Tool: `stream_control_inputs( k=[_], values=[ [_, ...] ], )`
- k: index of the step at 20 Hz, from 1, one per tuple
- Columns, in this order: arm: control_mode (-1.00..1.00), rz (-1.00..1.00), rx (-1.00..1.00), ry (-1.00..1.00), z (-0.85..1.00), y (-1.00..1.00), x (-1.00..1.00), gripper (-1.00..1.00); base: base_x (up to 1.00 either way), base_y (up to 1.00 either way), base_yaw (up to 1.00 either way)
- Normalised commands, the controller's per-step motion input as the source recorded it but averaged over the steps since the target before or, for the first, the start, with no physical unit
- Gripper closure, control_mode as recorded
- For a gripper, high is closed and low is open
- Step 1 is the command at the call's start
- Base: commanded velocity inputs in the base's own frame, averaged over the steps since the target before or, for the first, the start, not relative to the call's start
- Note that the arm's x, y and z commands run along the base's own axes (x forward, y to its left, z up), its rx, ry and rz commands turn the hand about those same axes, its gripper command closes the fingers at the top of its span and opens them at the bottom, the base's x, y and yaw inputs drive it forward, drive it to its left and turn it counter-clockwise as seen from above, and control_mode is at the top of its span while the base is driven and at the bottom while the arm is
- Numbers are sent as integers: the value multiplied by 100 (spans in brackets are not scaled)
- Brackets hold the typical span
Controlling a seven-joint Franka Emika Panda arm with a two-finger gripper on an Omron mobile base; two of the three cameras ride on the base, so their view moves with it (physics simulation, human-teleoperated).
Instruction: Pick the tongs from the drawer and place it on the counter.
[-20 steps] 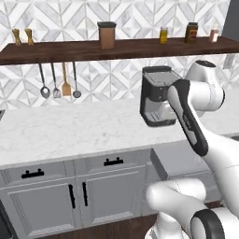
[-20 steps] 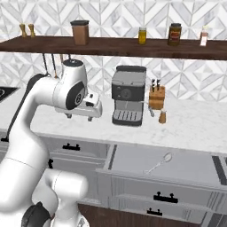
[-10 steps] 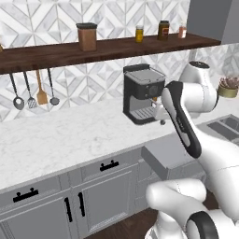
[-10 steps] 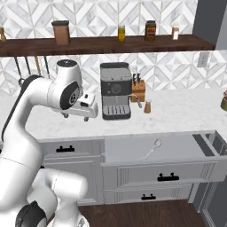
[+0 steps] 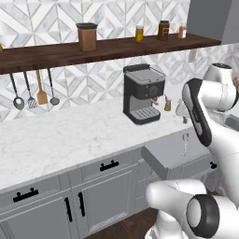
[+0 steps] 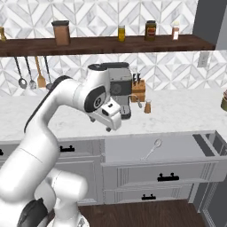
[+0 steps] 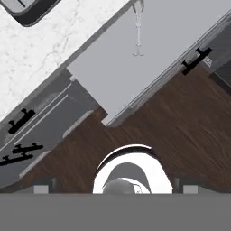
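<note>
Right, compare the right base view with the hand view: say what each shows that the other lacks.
Right base view alone: the shelf with jars, the hanging utensils, the knife block and the end effector above the counter. Hand view alone: the dark wood floor seen from above. Both: the open drawer with the tongs lying in it, its black handle and the coffee machine.

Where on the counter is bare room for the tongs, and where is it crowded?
The counter is bare left of the coffee machine, below the hanging utensils. It is crowded right of the machine, by the knife block and shaker.
</note>
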Motion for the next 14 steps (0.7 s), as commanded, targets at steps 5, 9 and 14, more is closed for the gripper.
stream_control_inputs(
  k=[5,9,14],
  values=[
    [-100,-53,6,14,-46,-100,3,-100,0,0,0],
    [-100,-58,2,12,-68,-100,8,-100,0,0,0],
    [-100,-55,1,12,-65,-100,28,-100,0,0,0]
  ],
)
